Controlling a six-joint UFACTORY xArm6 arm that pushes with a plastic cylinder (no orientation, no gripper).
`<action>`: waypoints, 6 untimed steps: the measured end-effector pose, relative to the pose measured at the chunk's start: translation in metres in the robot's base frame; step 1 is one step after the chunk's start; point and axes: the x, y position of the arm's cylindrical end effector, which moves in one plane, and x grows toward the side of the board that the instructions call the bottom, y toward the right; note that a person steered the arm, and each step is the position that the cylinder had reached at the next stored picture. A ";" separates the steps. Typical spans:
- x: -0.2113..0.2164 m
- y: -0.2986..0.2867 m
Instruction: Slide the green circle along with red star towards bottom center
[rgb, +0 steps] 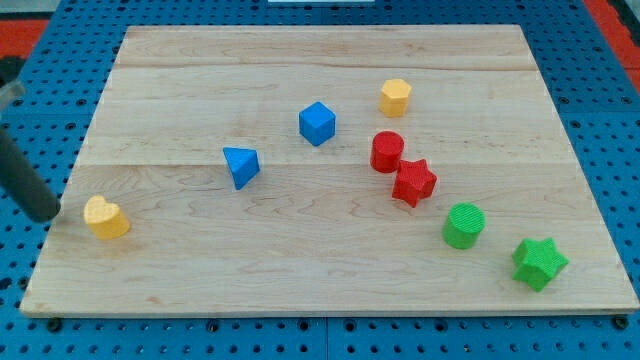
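The green circle (464, 225) sits at the view's lower right on the wooden board (300, 280). The red star (413, 182) lies just up and left of it, a small gap between them. A red cylinder (387, 152) touches the star's upper left. My tip (47, 217) is at the view's far left edge of the board, the dark rod slanting up to the left. It is far from the green circle and red star, just left of a yellow heart (106, 218).
A green star (539, 263) lies near the lower right corner. A blue cube (317, 123) and a blue triangle (241, 166) sit mid-board. A yellow hexagon (395, 97) is toward the top. Blue pegboard surrounds the board.
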 end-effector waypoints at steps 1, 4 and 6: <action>-0.002 0.031; 0.025 0.074; 0.081 0.208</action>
